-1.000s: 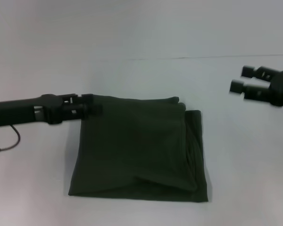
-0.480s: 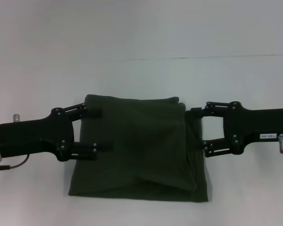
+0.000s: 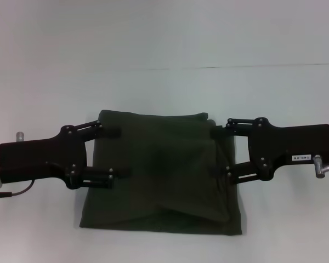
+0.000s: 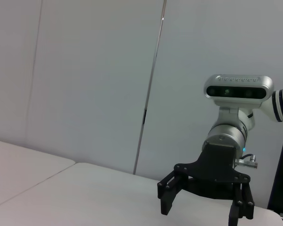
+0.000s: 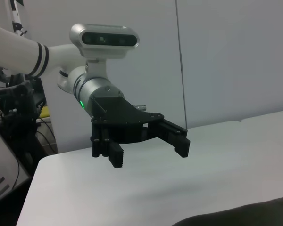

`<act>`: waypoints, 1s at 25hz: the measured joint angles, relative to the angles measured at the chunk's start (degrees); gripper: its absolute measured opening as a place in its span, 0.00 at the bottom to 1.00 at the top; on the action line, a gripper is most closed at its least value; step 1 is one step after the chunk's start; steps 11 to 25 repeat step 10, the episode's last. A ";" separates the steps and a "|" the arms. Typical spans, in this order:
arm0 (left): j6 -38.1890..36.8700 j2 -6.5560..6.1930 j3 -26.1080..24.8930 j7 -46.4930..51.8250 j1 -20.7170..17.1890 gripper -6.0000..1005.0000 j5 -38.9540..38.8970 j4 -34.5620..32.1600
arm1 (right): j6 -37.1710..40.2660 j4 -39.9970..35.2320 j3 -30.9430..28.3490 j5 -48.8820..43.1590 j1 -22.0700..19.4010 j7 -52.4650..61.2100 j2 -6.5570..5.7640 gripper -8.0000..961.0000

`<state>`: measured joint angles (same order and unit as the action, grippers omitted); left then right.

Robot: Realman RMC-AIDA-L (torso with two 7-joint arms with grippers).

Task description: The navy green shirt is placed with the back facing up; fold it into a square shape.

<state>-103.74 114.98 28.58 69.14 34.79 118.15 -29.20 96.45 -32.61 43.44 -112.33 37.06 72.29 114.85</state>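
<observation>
Navy green shirt [image 3: 162,172] lies flat on the white table [image 3: 164,44], folded into a rough rectangle, plain side up. Its near edge sits close to the table's near edge; a diagonal crease runs across the near part, and a doubled layer shows along the shirt's right side. A sliver of the dark cloth also shows in the right wrist view [image 5: 240,215].

Left end effector [image 3: 119,152] reaches in from the table's left side, fingers spread apart, both fingertips over the shirt's left margin in its far half. Seen from the right wrist camera [image 5: 151,148], the same end effector hangs above the table with its fingers wide apart and nothing between them.

Right end effector [image 3: 215,152] reaches in from the table's right side, directly opposite, fingers also spread apart, tips over the shirt's right margin. In the left wrist view [image 4: 205,206] it appears open, nothing held.

Whether either set of fingertips touches the cloth: cannot tell.

Beyond the shirt, a thin seam line [image 3: 208,68] crosses the table towards its far edge.
</observation>
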 joint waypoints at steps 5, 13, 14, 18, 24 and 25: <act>-0.25 0.00 0.02 0.12 -0.01 0.95 0.00 -0.08 | 0.00 0.15 -0.03 0.16 0.28 0.23 0.25 0.95; -0.69 0.05 -0.39 1.59 -0.17 0.95 0.00 -0.15 | -0.51 1.74 -0.36 0.39 0.91 0.77 0.61 0.95; -0.69 0.05 -0.39 1.59 -0.17 0.95 0.00 -0.15 | -0.51 1.74 -0.36 0.39 0.91 0.77 0.61 0.95; -0.69 0.05 -0.39 1.59 -0.17 0.95 0.00 -0.15 | -0.51 1.74 -0.36 0.39 0.91 0.77 0.61 0.95; -0.69 0.05 -0.39 1.59 -0.17 0.95 0.00 -0.15 | -0.51 1.74 -0.36 0.39 0.91 0.77 0.61 0.95; -0.69 0.05 -0.39 1.59 -0.17 0.95 0.00 -0.15 | -0.51 1.74 -0.36 0.39 0.91 0.77 0.61 0.95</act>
